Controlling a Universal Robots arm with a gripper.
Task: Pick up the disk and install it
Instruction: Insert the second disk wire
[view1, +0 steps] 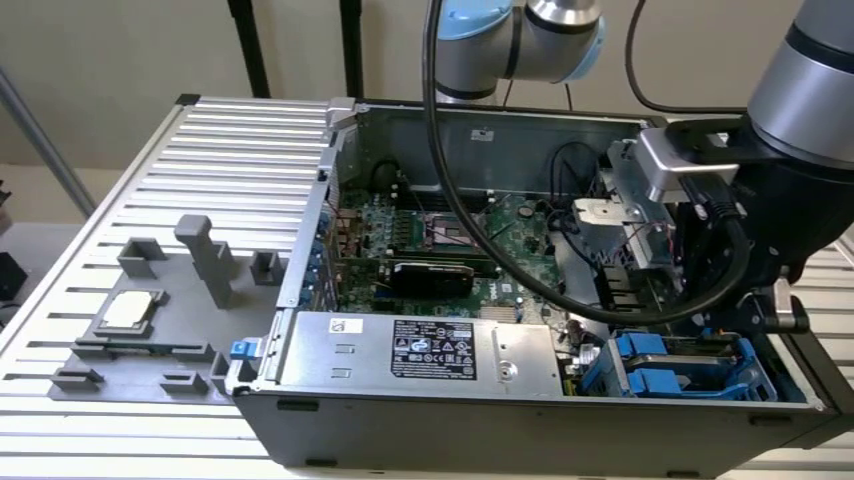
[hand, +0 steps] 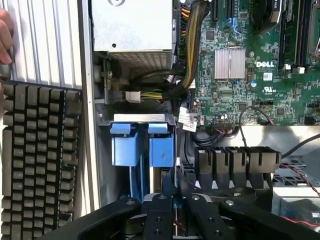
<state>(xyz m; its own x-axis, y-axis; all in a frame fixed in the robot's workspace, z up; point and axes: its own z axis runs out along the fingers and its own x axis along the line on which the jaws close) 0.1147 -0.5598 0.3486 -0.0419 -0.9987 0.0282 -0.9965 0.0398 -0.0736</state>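
Two blue carriers sit slotted on edge in the case's drive bay (view1: 767, 385), and my claw (hand: 175, 212) hangs right over them, closed and empty, its long axis pointing straight down into that bay.

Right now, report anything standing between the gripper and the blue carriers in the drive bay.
Nothing visible does. The gripper hangs just over the blue carriers in the drive bay, with open space between them. The cable bundle and the black connectors lie beside that path, not across it.
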